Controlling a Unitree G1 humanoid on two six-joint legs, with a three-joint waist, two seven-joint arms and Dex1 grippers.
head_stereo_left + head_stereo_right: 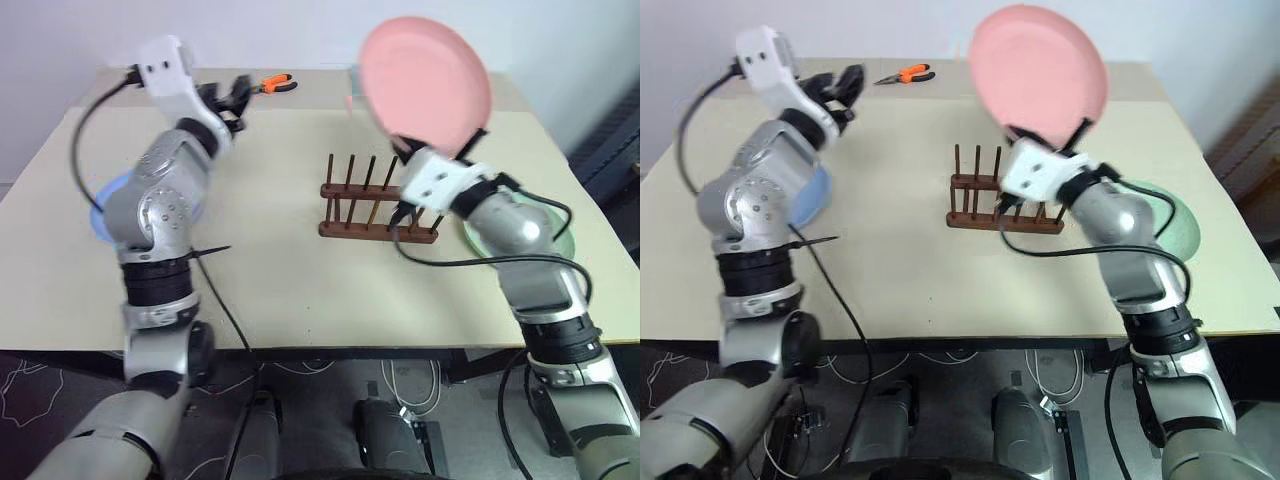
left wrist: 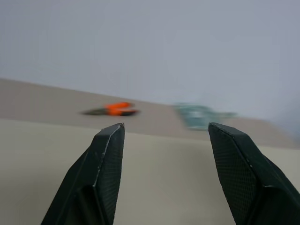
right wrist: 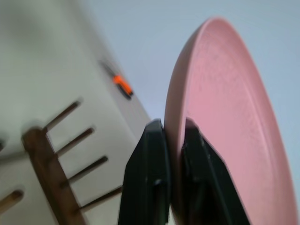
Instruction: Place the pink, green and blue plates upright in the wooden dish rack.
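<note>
Right jaws clamp pink plate (image 3: 220,122) rim – plate upright above rack (image 1: 377,210); left jaws (empty) wide.

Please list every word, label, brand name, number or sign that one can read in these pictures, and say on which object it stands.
There is none to read. The pink plate, the wooden dish rack, the orange-handled pliers and the table bear no visible writing.

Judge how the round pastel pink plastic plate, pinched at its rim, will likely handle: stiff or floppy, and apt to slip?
The round pastel pink plastic plate probably is stiff: it keeps its shape while the right gripper pinches only its rim. It seems light, since that small grip carries it above the dark wooden dish rack. It may swing or slip, most of it standing beyond the fingers.
</note>
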